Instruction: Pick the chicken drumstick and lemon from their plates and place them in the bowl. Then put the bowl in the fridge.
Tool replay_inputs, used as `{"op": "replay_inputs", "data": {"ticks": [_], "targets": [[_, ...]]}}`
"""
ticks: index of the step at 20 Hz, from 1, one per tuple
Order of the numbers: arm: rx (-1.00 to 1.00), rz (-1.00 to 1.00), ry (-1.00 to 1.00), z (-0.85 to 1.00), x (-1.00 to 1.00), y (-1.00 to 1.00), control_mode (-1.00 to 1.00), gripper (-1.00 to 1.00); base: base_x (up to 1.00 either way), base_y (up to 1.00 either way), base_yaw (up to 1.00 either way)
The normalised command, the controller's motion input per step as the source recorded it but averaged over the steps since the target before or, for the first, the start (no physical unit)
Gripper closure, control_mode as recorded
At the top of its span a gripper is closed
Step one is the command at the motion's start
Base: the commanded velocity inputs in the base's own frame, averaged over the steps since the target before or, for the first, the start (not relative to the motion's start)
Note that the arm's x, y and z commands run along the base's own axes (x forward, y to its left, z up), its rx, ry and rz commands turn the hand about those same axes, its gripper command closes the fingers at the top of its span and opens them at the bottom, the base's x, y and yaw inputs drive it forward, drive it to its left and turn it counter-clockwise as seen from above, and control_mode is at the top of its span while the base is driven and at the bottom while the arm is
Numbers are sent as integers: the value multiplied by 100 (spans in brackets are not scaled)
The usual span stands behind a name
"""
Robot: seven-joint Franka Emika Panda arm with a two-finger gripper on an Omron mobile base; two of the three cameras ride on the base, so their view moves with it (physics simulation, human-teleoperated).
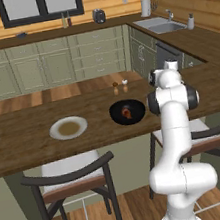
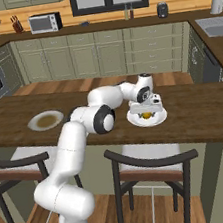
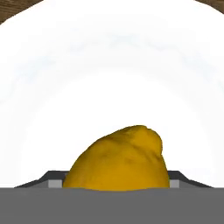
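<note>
The arm reaches forward from its base, elbow bent, wrist turned down. The gripper (image 2: 146, 113) points straight down, its fingertips (image 3: 54, 180) standing on either side of the lemon (image 3: 118, 162), which sits between the jaws.

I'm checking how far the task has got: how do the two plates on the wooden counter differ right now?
The off-white plate with a tan-brown centre lies bare, while the plain white plate carries the yellow lemon. The bare plate has nothing above it; the gripper is down over the white plate, around the lemon. They share a round, shallow shape and both lie flat on the counter.
</note>
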Motion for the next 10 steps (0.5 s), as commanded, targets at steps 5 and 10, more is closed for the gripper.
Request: {"op": "replay_inputs", "data": {"ticks": [5,10], "targets": [[8,-3,-19,35,-79,30,-100,100,0,0,0],[1,-2,-23,56,-100,58,-100,100,0,0,0]]}}
